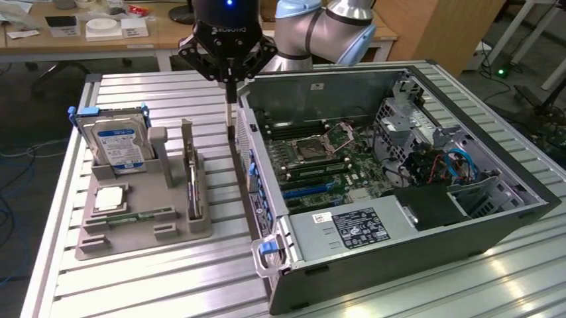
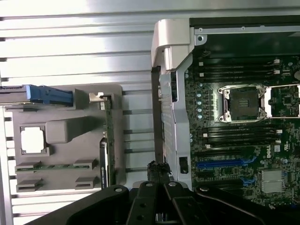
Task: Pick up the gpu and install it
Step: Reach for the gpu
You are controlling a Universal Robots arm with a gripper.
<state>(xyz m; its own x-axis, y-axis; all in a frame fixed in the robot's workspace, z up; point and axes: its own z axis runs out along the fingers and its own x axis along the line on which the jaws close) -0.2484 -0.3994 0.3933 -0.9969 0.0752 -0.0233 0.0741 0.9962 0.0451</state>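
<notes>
Claw pressed together with nothing in it, hanging above the gap between tray and case; gpu sits in the tray.

Big to small: 1 slatted table. 1 open case on the exterior view's right, with an empty CPU socket inside. 1 arm, cut off at the frame top. 1 gripper, fingertips touching. 1 grey tray on the exterior view's left. In the tray: 1 hard drive upright at the far end, 1 gpu on edge in the slot nearest the case with its face hidden, 1 CPU chip and 1 memory stick. The dark strip under the fingertips along the case wall is hard to make out.
</notes>
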